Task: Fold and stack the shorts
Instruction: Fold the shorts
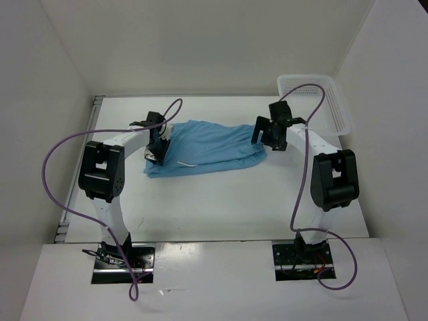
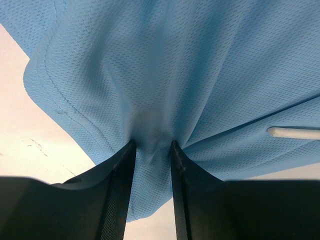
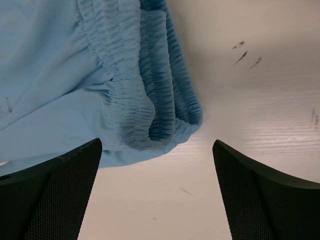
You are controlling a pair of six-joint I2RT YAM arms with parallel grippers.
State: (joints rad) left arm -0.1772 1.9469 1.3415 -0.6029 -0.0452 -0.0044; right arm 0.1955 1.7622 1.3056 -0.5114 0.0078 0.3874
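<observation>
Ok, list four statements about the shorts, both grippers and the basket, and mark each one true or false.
1. The left gripper is shut on a bunch of the shorts' fabric. True.
2. The right gripper is clamped on the waistband. False: its jaws stand wide open and grip nothing, with the end of the waistband lying on the table near its left finger.
3. The shorts lie inside the basket. False: they lie on the table between the two arms, and the basket sits apart at the far right corner.
4. A thin white drawstring shows on the shorts. True.
</observation>
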